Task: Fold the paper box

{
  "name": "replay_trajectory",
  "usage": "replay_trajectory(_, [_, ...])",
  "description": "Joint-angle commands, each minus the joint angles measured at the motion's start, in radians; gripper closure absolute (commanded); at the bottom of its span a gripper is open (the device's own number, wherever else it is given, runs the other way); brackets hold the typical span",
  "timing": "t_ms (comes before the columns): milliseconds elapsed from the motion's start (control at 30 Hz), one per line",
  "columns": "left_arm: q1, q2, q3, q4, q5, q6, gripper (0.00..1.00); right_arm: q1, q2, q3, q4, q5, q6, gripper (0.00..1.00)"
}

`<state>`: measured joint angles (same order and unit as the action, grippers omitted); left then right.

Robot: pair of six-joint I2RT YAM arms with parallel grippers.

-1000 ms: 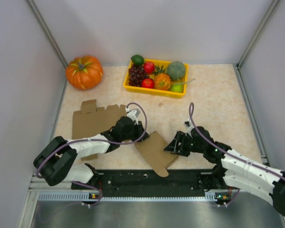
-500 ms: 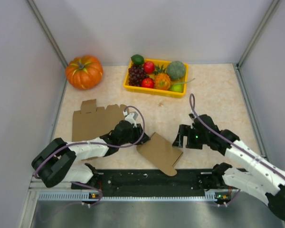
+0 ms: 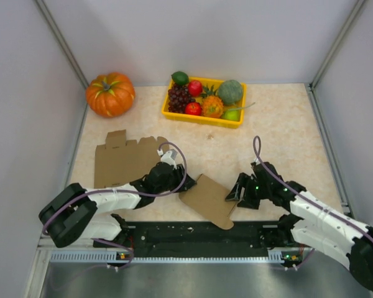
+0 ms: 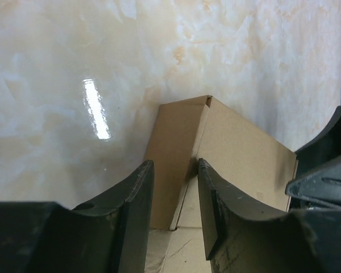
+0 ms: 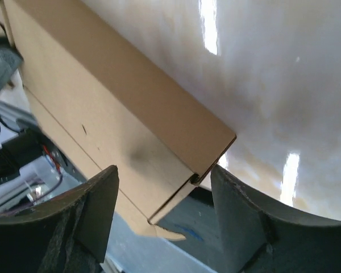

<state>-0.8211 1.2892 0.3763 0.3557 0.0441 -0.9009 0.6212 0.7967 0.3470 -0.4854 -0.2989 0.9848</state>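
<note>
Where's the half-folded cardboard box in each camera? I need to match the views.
Top external: cardboard box sits low, at centre.
Left wrist: cardboard box fills centre to right.
Right wrist: cardboard box runs from upper left down to centre.
Shared landmark: the beige marbled tabletop under it.

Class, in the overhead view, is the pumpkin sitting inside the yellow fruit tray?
No, the pumpkin stands on the tabletop left of the yellow tray, apart from it.
</note>
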Motion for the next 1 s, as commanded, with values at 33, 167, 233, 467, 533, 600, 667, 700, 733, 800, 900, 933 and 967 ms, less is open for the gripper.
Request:
replay_trajectory(33, [-0.004,-0.004,-0.022,0.023,0.005,-0.012,0.60,-0.096,0.279,0.121,0.353,-0.078,-0.106,0.36])
replay_trajectory(167, [-0.001,0.010,0.012,0.005,-0.021,0.003,0.59,-0.136,0.537,0.326,0.412,-0.126,-0.231,0.37])
replay_trajectory(233, [0.008,0.010,0.039,-0.030,-0.030,0.022,0.53,-0.158,0.639,0.451,0.354,-0.152,-0.314,0.35])
replay_trajectory(467, [0.056,-0.200,0.055,-0.265,-0.136,0.181,0.28,-0.163,0.655,0.491,0.096,0.144,-0.555,0.08])
replay_trajectory(533, [0.066,-0.278,0.055,-0.310,-0.122,0.207,0.25,-0.152,0.566,0.451,0.053,0.217,-0.566,0.07])
replay_trajectory(600, [0.076,-0.304,0.038,-0.316,-0.073,0.232,0.25,-0.137,0.488,0.431,0.041,0.241,-0.564,0.06])
replay_trajectory(667, [0.092,-0.318,0.035,-0.314,0.022,0.221,0.33,-0.136,0.455,0.400,0.060,0.167,-0.555,0.06])
replay_trajectory(700, [0.094,-0.323,0.029,-0.282,0.052,0.223,0.35,-0.129,0.447,0.393,0.082,0.126,-0.555,0.08])
replay_trajectory(733, [0.093,-0.317,0.021,-0.253,0.080,0.227,0.35,-0.124,0.444,0.376,0.105,0.051,-0.554,0.11])
replay_trajectory(800, [0.096,-0.289,0.009,-0.201,0.070,0.227,0.28,-0.121,0.453,0.357,0.186,0.003,-0.535,0.14])
replay_trajectory(900, [0.103,-0.161,0.064,-0.193,0.098,0.243,0.30,-0.120,0.509,0.343,0.269,-0.058,-0.522,0.25])
replay_trajectory(933, [0.108,-0.098,0.075,-0.187,0.111,0.247,0.32,-0.120,0.522,0.334,0.295,-0.090,-0.526,0.35])
replay_trajectory(967, [0.109,-0.070,0.097,-0.187,0.131,0.249,0.35,-0.118,0.547,0.330,0.312,-0.097,-0.535,0.37])
